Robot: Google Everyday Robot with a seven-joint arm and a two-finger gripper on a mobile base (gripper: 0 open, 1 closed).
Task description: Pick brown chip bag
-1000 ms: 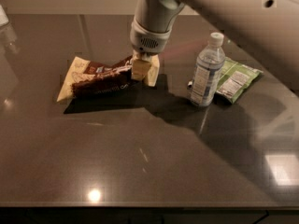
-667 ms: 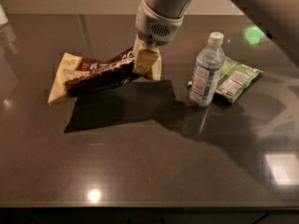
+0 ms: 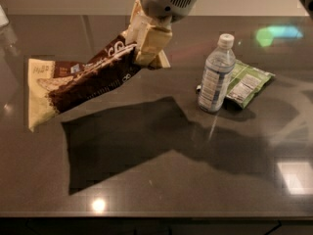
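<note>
Brown chip bag (image 3: 83,84) now lifted off the dark tabletop (image 3: 161,180), hanging tilted from the gripper (image 3: 146,48) clamped on its right end; water bottle (image 3: 216,75) stands well apart.

Dark, glossy table (image 3: 146,190) filling the frame. Right of centre: a water bottle (image 3: 215,77) standing upright, white cap on; a green snack bag (image 3: 249,82) lying flat just beside it, toward the right edge. Centre left: a broad shadow on the bare surface. Upper centre, above the table: the gripper (image 3: 146,50), clamped on the brown chip bag (image 3: 93,80), which hangs clear of the surface.
</note>
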